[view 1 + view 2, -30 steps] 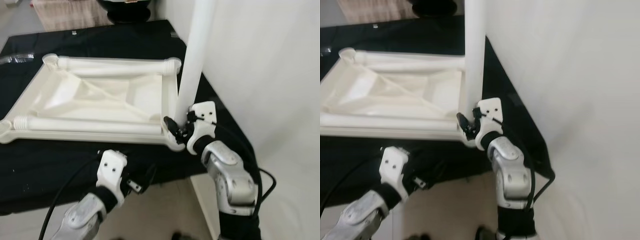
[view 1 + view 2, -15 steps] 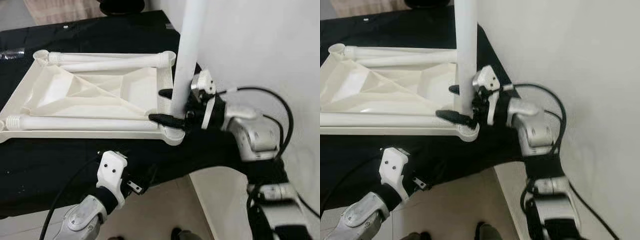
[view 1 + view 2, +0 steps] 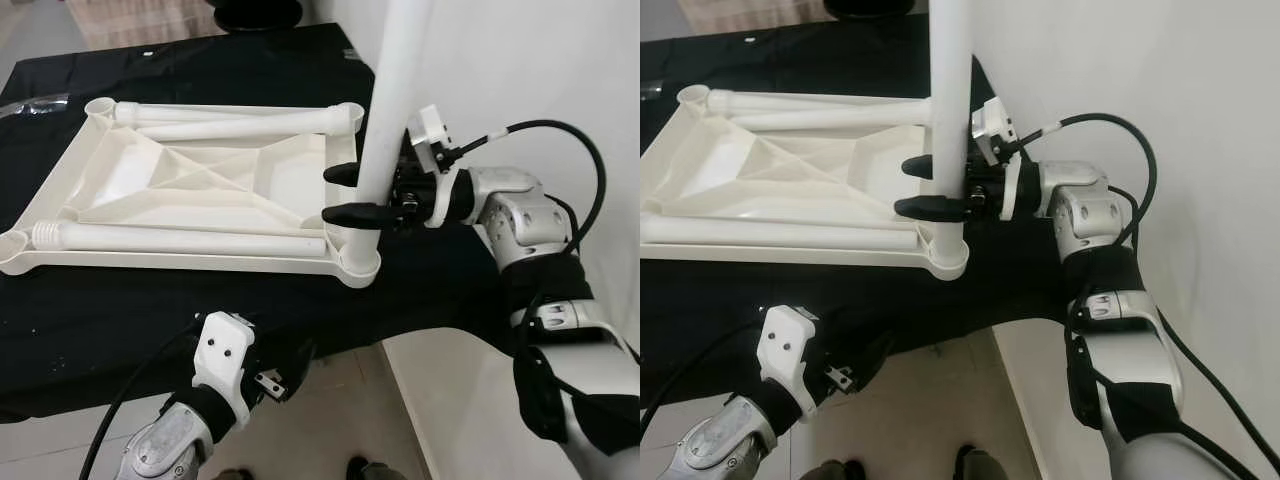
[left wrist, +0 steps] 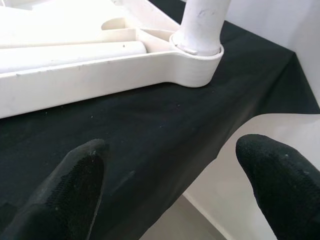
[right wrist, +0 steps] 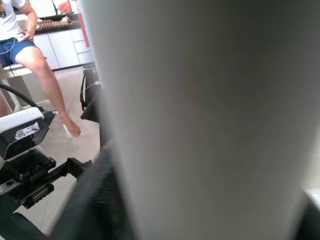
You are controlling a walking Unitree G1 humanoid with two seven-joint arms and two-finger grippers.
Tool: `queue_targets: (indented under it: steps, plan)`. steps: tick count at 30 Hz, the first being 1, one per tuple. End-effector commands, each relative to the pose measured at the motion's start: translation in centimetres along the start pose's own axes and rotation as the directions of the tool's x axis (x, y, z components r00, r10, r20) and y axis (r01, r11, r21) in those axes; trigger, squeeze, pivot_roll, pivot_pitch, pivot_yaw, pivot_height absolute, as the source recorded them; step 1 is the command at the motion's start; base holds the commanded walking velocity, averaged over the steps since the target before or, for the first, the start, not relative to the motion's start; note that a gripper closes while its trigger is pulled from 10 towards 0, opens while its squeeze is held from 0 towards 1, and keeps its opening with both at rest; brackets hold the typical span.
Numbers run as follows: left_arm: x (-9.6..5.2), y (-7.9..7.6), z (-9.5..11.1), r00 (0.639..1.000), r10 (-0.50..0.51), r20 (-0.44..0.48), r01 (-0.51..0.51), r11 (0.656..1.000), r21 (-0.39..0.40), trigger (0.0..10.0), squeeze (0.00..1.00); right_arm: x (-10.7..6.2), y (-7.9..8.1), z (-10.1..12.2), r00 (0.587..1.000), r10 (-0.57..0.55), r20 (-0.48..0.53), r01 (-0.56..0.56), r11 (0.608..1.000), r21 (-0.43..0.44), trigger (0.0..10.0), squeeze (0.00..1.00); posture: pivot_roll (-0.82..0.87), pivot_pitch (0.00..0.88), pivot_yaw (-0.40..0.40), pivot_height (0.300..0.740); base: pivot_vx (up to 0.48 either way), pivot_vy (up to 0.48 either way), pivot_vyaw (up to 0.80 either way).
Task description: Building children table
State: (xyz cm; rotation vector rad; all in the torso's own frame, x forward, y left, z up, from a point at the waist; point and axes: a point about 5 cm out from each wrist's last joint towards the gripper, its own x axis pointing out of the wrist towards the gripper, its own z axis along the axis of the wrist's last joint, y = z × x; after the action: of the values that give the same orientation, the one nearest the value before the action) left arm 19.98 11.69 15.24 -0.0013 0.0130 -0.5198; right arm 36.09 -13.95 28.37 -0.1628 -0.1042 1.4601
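Fingers of the right gripper (image 3: 352, 194) sit one on each side of the upright table leg (image 3: 392, 100), touching it low on the shaft just above the corner socket (image 3: 357, 268); they look clamped on the leg. A second ago this gripper reached up from below, right at the socket. Now the forearm comes in level from the wall side and the grip sits a little higher on the shaft. Judgement: the wrist has swung round the leg, consistent with twisting it home, so this leg is probably seated or nearly so.

Tabletop (image 3: 200, 190) lies underside-up on the black-draped desk (image 3: 120, 310), with the standing leg at its near corner by the wall. Three loose legs (image 3: 190, 240) lie along the tabletop's near and far edges, not yet fitted.

Left gripper (image 4: 175, 185) hangs above the desk's front edge, short of the tabletop, fingers (image 4: 75, 185) wide apart and holding nothing. It looks toward the socket.

A person's bare leg (image 5: 47, 80) appears beyond the table leg in the right wrist view.
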Motion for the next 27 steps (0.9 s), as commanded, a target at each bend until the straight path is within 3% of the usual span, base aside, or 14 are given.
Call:
queue_targets:
  steps: [1, 9, 11, 14, 16, 17, 18, 19, 20, 21, 23, 25, 26, 27]
  plan:
    - [-0.3, -0.1, 0.0, 1.0, -0.003, -0.017, 0.003, 1.0, 0.008, 10.0, 0.0, 0.1, 0.2, -0.5, 0.999, 0.036, -0.01, -0.036, 0.999, 0.005, 0.0, 0.0, 0.11, 0.254, -0.02, 0.74, 0.0, 0.0, 0.0]
    - [-0.2, -0.1, 0.0, 1.0, -0.004, -0.017, 0.004, 1.0, 0.005, 10.0, 0.0, -1.0, 0.4, -1.0, 1.0, 0.017, 0.007, -0.017, 1.0, 0.009, 0.0, 0.0, 0.1, 0.254, -0.02, 0.74, 0.0, 0.0, 0.0]
    - [-0.1, -0.2, 0.0, 1.0, -0.004, -0.014, 0.004, 1.0, -0.001, 10.0, 0.0, -2.0, 2.1, -2.2, 0.999, -0.036, 0.004, 0.036, 0.999, 0.014, 0.0, 0.0, 0.09, 0.253, -0.029, 0.74, 0.0, 0.0, 0.0]
    - [-0.1, -0.2, -0.1, 1.0, -0.003, -0.013, 0.003, 1.0, -0.003, 10.0, 0.0, -2.2, 3.3, -3.0, 0.997, -0.073, -0.003, 0.073, 0.997, 0.03, 0.0, 0.0, 0.08, 0.253, -0.032, 0.74, 0.0, 0.0, 0.0]
    - [-0.1, -0.1, -0.1, 1.0, -0.003, -0.011, 0.003, 1.0, -0.005, 10.0, 0.0, -0.7, 5.2, -5.4, 0.943, -0.329, -0.043, 0.331, 0.939, 0.097, 0.0, 0.0, 0.06, 0.251, -0.04, 0.74, 0.0, 0.0, 0.0]
    - [-0.1, -0.1, -0.1, 1.0, -0.003, -0.012, 0.003, 1.0, -0.005, 10.0, 0.0, 0.1, 5.2, -7.0, 0.804, -0.578, -0.14, 0.59, 0.804, 0.075, 0.0, 0.0, 0.07, 0.244, -0.038, 0.74, 0.0, 0.0, 0.0]
    - [-0.1, -0.1, -0.1, 1.0, -0.003, -0.012, 0.003, 1.0, -0.005, 10.0, 0.0, 0.1, 5.2, -7.0, 0.804, -0.578, -0.14, 0.59, 0.804, 0.075, 0.0, 0.0, 0.07, 0.244, -0.038, 0.74, 0.0, 0.0, 0.0]
    - [-0.1, 0.0, -0.2, 1.0, -0.004, -0.014, 0.004, 1.0, -0.001, 10.0, 0.0, -0.3, 5.7, -8.0, 0.506, -0.837, -0.206, 0.858, 0.514, 0.019, 0.0, 0.0, 0.07, 0.244, -0.031, 0.74, 0.0, 0.0, 0.0]
    - [-0.1, 0.1, -0.1, 1.0, -0.005, -0.016, 0.005, 1.0, 0.003, 10.0, 0.0, -1.2, 6.3, -8.6, 0.248, -0.937, -0.247, 0.964, 0.265, -0.036, 0.0, 0.0, 0.08, 0.246, -0.027, 0.74, 0.0, 0.0, 0.0]
    - [-0.1, 0.1, -0.1, 1.0, -0.005, -0.016, 0.005, 1.0, 0.003, 10.0, 0.0, -1.2, 6.3, -8.6, 0.248, -0.937, -0.247, 0.964, 0.265, -0.036, 0.0, 0.0, 0.08, 0.246, -0.027, 0.74, 0.0, 0.0, 0.0]
    - [0.0, 0.3, -0.1, 1.0, -0.004, -0.018, 0.004, 1.0, 0.008, 10.0, 0.0, 0.2, 7.9, -8.9, 0.237, -0.937, -0.256, 0.968, 0.249, -0.017, 0.0, 0.0, 0.07, 0.247, -0.017, 0.74, 0.0, 0.0, 0.0]
    - [0.2, 0.5, -0.2, 1.0, -0.006, -0.019, 0.006, 1.0, 0.012, 10.0, 0.0, 4.3, 9.1, -8.8, 0.41, -0.888, -0.211, 0.912, 0.401, 0.084, 0.0, 0.0, 0.06, 0.238, -0.007, 0.74, 0.0, 0.0, 0.0]
    - [0.3, 0.5, -0.2, 1.0, -0.01, -0.02, 0.011, 1.0, 0.014, 10.0, 0.0, 5.8, 8.9, -8.5, 0.462, -0.868, -0.181, 0.887, 0.449, 0.107, 0.0, 0.0, 0.07, 0.234, -0.011, 0.74, 0.0, 0.0, 0.0]
    - [0.3, 0.5, -0.2, 1.0, -0.013, -0.02, 0.014, 1.0, 0.015, 10.0, 0.0, 6.3, 8.8, -8.2, 0.468, -0.867, -0.172, 0.883, 0.455, 0.112, 0.0, 0.0, 0.07, 0.234, -0.011, 0.74, 0.0, 0.0, 0.0]
